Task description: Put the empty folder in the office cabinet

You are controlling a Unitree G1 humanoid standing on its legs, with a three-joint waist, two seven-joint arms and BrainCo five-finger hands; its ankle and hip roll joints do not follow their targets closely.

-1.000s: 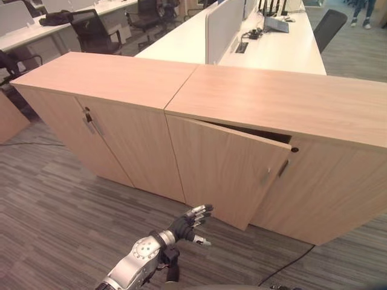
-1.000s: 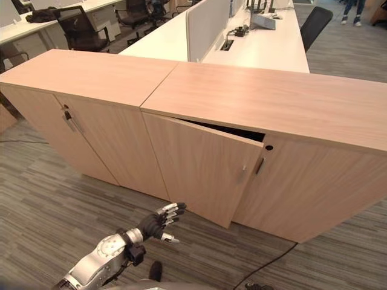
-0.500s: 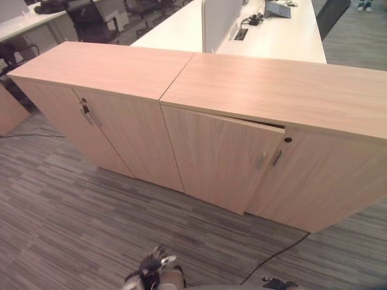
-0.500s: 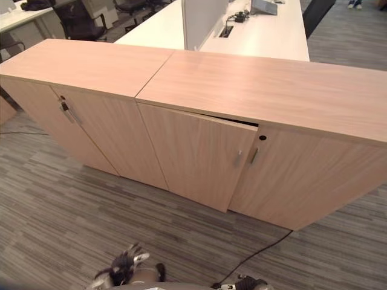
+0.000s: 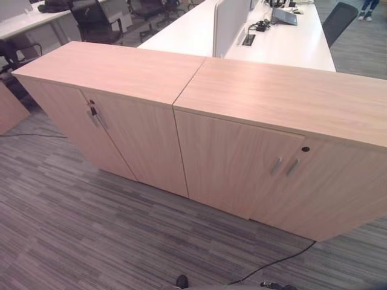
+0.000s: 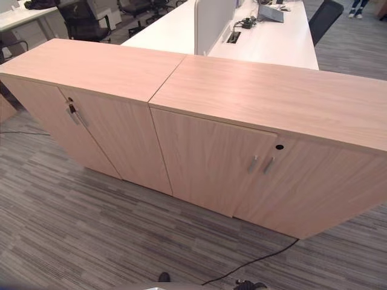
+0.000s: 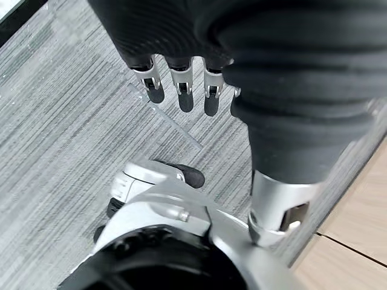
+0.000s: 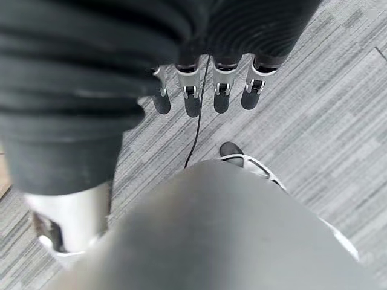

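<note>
Now the right-hand cabinet door [image 5: 233,163] sits flush, where a second ago it stood ajar with my left hand reaching toward its lower edge. That reads to me as the closing step done; the empty folder I cannot see anywhere, so I judge it is behind that door.

My left hand [image 7: 178,84] hangs at my side over the carpet [image 7: 66,121], fingers [image 7: 185,96] straight, relaxed and apart, holding nothing. My right hand [image 8: 205,84] hangs likewise, fingers [image 8: 221,96] loose and empty.

The office cabinet [image 5: 284,96] spans the middle of the frame, its top edge running from upper left to right, the two handles [image 5: 284,165] side by side at centre right. Striped carpet along the lower frame gives me open room to step back.
</note>
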